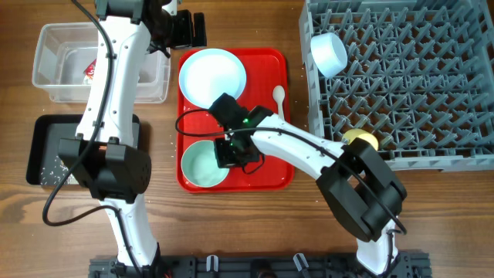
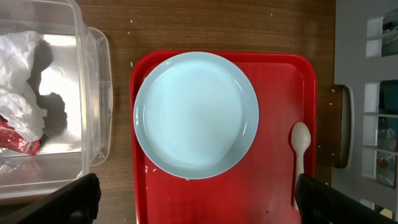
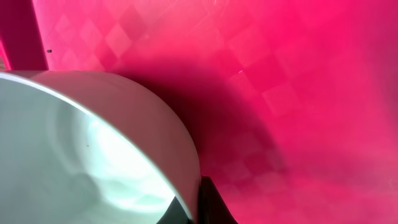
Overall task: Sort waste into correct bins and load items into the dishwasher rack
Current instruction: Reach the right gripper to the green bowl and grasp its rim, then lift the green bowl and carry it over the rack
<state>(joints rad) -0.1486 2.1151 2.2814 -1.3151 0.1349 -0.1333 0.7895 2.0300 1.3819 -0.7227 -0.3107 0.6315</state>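
Observation:
My right gripper point(image 1: 230, 151) is low over the red tray, its fingers closed on the right rim of the pale green bowl point(image 1: 202, 164). The right wrist view shows one finger on each side of that rim point(image 3: 196, 208) and the bowl point(image 3: 74, 149) resting on the tray. My left gripper point(image 1: 184, 29) is open and empty above the tray's far edge. Its wrist view point(image 2: 199, 199) shows the pale blue plate point(image 2: 196, 115) and the white spoon point(image 2: 300, 146). The pale blue bowl point(image 1: 328, 52) and yellow cup point(image 1: 360, 140) are in the grey rack point(image 1: 432, 85).
The clear tub point(image 1: 147, 81) at the far left holds the red-and-white wrapper point(image 2: 15, 140) and white tissue point(image 2: 18, 74). The black tray point(image 1: 42, 143) in front of it holds scattered rice. The flat red tray point(image 1: 270, 174) lies between the bins and the rack.

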